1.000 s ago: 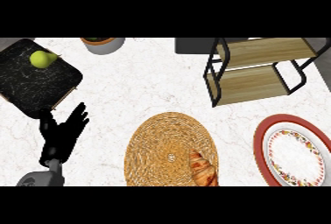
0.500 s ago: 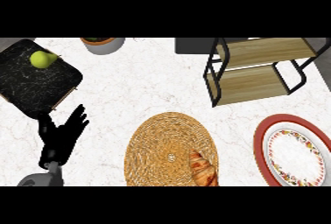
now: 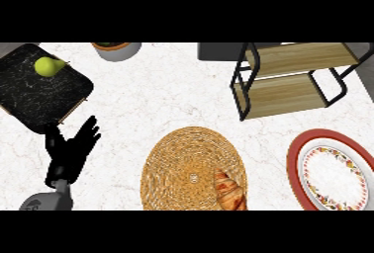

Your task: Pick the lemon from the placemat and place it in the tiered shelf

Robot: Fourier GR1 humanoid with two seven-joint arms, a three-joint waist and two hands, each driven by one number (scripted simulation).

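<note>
A yellow-green lemon (image 3: 47, 65) lies on a dark marbled square mat (image 3: 29, 96) at the far left of the counter. My left hand (image 3: 67, 157) is at the lower left, just below that mat's near corner, open with fingers straight and pointing up; it holds nothing and is well short of the lemon. The tiered shelf (image 3: 288, 91), a black frame with two wooden levels, stands at the far right with nothing on either level. My right hand does not show.
A round woven placemat (image 3: 182, 158) lies at the centre front with a croissant (image 3: 229, 190) on its right side. A red-rimmed patterned plate (image 3: 298, 152) sits at the right edge. A grey pot (image 3: 116, 49) stands at the back.
</note>
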